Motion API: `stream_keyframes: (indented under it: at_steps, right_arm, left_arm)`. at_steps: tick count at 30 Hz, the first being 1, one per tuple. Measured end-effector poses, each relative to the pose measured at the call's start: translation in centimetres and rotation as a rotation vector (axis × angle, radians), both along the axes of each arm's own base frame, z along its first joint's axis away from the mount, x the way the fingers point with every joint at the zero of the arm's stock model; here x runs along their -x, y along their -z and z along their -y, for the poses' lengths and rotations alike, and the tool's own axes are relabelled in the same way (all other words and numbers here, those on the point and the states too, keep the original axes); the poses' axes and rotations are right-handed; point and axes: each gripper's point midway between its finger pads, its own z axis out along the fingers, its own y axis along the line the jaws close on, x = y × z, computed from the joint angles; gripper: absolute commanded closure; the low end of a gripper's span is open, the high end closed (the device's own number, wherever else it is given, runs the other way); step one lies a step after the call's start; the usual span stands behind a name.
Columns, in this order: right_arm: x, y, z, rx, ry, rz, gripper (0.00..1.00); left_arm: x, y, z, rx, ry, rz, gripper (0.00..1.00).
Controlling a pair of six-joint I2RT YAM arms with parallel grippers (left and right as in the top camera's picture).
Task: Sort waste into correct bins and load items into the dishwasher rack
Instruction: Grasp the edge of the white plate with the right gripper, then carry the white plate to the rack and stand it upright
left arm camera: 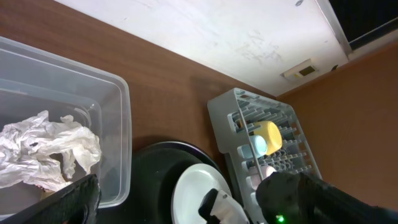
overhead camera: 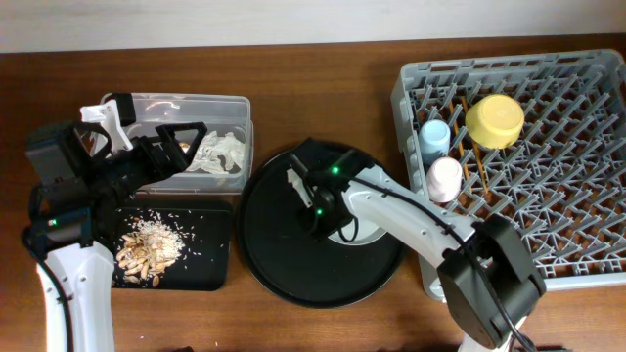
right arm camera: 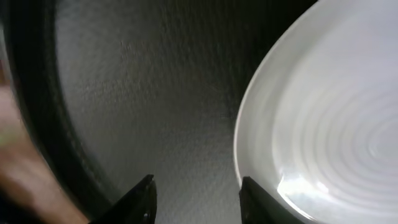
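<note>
Plate (right arm camera: 323,124) lies on round black tray (right arm camera: 155,81), rim just outboard of one fingertip of right gripper (right arm camera: 198,190), fingers part-open with only bare tray between them; left gripper (overhead camera: 186,142), wide open and empty, is farther off over clear box (overhead camera: 176,101).

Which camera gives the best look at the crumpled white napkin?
Left wrist view: the napkin lies large and detailed in the clear box. Overhead shows it small; the right wrist view misses it entirely.

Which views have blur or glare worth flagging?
Right wrist view: soft close-up, bright glare low on the plate, smeared brown blur at the left edge; left wrist view: napkin sharp, dark foreground out of focus; overhead view: evenly lit, sharp.
</note>
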Motion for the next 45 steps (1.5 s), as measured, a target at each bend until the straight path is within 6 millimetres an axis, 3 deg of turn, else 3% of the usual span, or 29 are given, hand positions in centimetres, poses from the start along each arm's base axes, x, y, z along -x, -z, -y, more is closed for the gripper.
stream_keyframes:
  at_steps: [2, 8, 11, 14, 21, 28, 31, 34, 35, 36, 39, 41, 42, 45]
  right_arm:
    - [-0.2, 1.0, 0.2, 0.005, 0.012, 0.02, 0.65]
    - [-0.1, 3.8, 0.8, 0.009, 0.033, 0.045, 0.68]
    - [-0.2, 4.4, 1.0, 0.012, 0.035, 0.056, 0.78]
    - [-0.4, 4.4, 0.9, 0.008, 0.039, 0.07, 0.92]
    - [-1.2, 4.2, 1.1, 0.022, 0.043, 0.115, 0.96]
    - [-0.2, 3.1, 0.7, -0.007, 0.032, 0.054, 0.96]
    - [0.3, 0.1, 0.2, -0.036, 0.016, 0.031, 0.96]
    - [0.0, -5.3, -0.5, -0.106, -0.018, 0.077, 0.96]
    - [-0.1, -8.9, -0.6, -0.157, -0.033, 0.118, 0.96]
    - [0.0, -10.7, 0.0, -0.168, -0.039, 0.126, 0.96]
    - [-0.8, -16.3, 2.8, -0.229, -0.027, 0.202, 0.96]
    - [-1.8, -20.6, 6.3, -0.291, 0.012, 0.28, 0.96]
    - [-2.4, -22.7, 9.1, -0.328, 0.051, 0.329, 0.96]
    - [-2.9, -24.3, 13.4, -0.389, 0.117, 0.347, 0.96]
  left_arm:
    - [0.0, 0.0, 0.0, 0.0, 0.0, 0.0, 0.01]
    - [0.0, 0.0, 0.0, 0.0, 0.0, 0.0, 0.01]
    - [0.0, 0.0, 0.0, 0.0, 0.0, 0.0, 0.01]
    - [0.0, 0.0, 0.0, 0.0, 0.0, 0.0, 0.01]
    - [0.0, 0.0, 0.0, 0.0, 0.0, 0.0, 0.01]
    - [0.0, 0.0, 0.0, 0.0, 0.0, 0.0, 0.01]
    - [0.0, 0.0, 0.0, 0.0, 0.0, 0.0, 0.01]
    - [0.0, 0.0, 0.0, 0.0, 0.0, 0.0, 0.01]
    - [0.0, 0.0, 0.0, 0.0, 0.0, 0.0, 0.01]
    - [0.0, 0.0, 0.0, 0.0, 0.0, 0.0, 0.01]
    - [0.0, 0.0, 0.0, 0.0, 0.0, 0.0, 0.01]
    - [0.0, 0.0, 0.0, 0.0, 0.0, 0.0, 0.01]
    - [0.0, 0.0, 0.0, 0.0, 0.0, 0.0, 0.01]
    - [0.0, 0.0, 0.0, 0.0, 0.0, 0.0, 0.01]
